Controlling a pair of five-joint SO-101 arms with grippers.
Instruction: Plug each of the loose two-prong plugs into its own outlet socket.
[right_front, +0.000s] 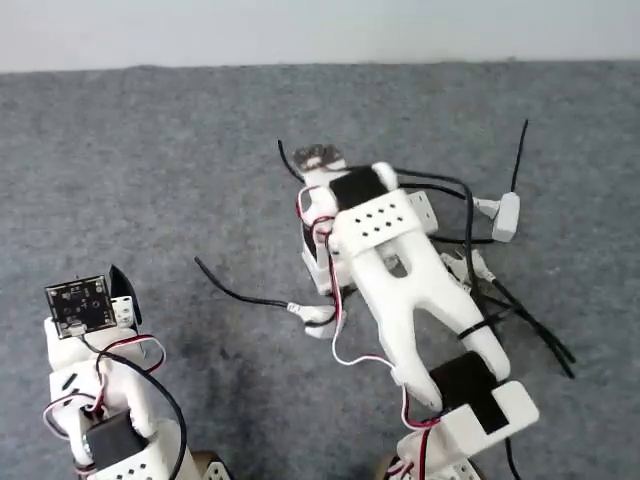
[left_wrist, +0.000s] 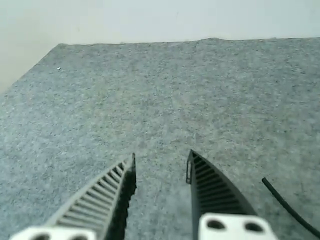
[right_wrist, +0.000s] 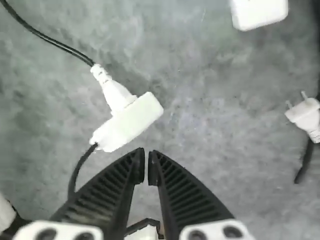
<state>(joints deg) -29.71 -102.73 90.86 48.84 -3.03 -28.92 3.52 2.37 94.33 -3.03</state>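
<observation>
Right gripper (right_wrist: 146, 154): jaws all but closed, just a thin slit between the ribbed fingers (right_wrist: 112, 187), nothing held. The tips hang just beside the white socket block (right_wrist: 131, 121), not touching it.

Socket block lies flat on the grey carpet (left_wrist: 150, 90), skewed to the gripper line. A white plug (right_wrist: 112, 90) looks seated in the block's far end, with its black lead (right_wrist: 45, 37) running away from the block. A second black lead (right_wrist: 77, 172) leaves the block's near end and passes beside the right gripper's fingers.

Loose two-prong plug (right_wrist: 304, 114) sits well apart from the block, on the carpet. Both prongs are bare and point up and somewhat toward the block's side (its own lead drops off dark below it). It is in no socket.

Second white socket (right_wrist: 257, 12) is also well apart from the block, further out than the loose plug and cut by the frame edge. I can't tell from here whether anything is in it.

Left gripper (left_wrist: 161, 156): jaws about half open, bare carpet in the gap, holding nothing. It sits well apart from the block. One black cable (left_wrist: 290, 210) crosses the carpet beside its darker finger.

High view: right arm (right_front: 410, 270) is stretched out over the tangle of leads by the block. Left arm (right_front: 100, 400) is folded back, far from the block, at the table's near edge
</observation>
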